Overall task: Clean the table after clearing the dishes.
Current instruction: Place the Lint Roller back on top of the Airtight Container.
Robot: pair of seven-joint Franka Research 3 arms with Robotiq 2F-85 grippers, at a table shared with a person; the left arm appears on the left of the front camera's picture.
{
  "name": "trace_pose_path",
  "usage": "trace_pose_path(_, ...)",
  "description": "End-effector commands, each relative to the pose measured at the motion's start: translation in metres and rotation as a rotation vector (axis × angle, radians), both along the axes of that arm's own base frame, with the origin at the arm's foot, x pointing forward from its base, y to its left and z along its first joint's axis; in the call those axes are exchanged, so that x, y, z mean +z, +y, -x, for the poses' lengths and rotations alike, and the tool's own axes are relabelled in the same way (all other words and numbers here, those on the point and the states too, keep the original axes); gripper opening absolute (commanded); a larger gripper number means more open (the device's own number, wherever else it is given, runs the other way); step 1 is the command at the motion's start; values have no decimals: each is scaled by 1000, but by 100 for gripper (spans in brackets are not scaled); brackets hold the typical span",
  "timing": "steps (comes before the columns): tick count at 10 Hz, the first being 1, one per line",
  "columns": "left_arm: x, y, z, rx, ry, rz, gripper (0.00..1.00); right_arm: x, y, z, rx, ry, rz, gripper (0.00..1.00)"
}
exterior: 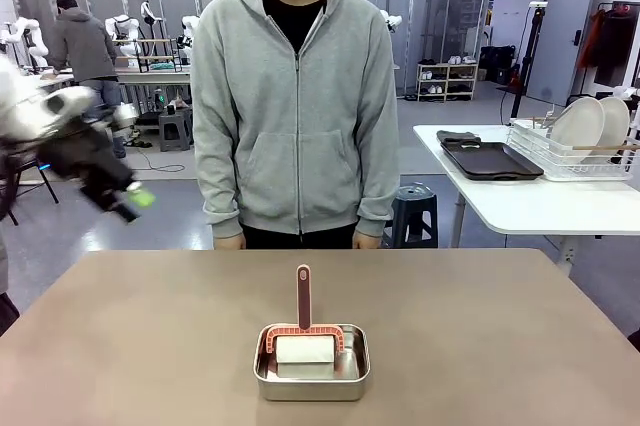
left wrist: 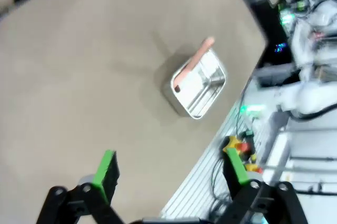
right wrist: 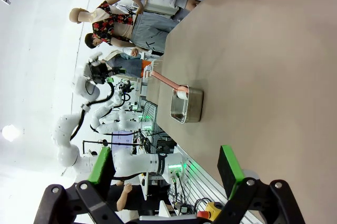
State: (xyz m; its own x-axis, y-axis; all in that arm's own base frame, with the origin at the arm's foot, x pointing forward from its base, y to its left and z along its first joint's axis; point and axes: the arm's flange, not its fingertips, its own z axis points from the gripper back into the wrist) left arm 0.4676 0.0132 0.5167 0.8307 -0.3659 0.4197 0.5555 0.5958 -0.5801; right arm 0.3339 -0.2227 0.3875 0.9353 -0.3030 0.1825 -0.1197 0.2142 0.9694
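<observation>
The left gripper (left wrist: 171, 174) hangs with its jaws spread wide and nothing between them, well above the table (left wrist: 79, 77); ahead of its fingertips and a little to the side sits a small steel pan (left wrist: 199, 88) with a pink-handled brush (left wrist: 192, 62) lying in it, near the table's long edge; past that edge run cables and equipment, while the tan top on the other side of the pan lies bare and open. In the front view the left gripper (exterior: 128, 202) is a blurred shape at the picture's left, off the table's (exterior: 150, 346) left side and above it; the pan (exterior: 312, 364) stands near the near edge, brush (exterior: 304, 308) handle upright, and a person (exterior: 295, 96) stands close behind the far edge. The right gripper (right wrist: 166, 174) is also opened wide and empty; the pan (right wrist: 187, 105) lies well beyond its fingers, close to the table (right wrist: 274, 77) edge, with broad bare surface alongside.
</observation>
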Motion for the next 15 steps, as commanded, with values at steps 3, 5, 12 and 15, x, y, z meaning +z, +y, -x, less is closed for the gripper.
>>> trace_pose_path(3,-74,116,28,221,105,292,100,3,0,1,0,-4,0,100)
trace_pose_path(5,-93,152,39,258,119,439,100,3,0,1,0,-4,0,100)
trace_pose_path(12,-118,221,72,482,140,461,100,3,0,1,0,-4,0,100)
trace_pose_path(15,-116,246,89,638,113,308,100,3,0,1,0,-4,0,100)
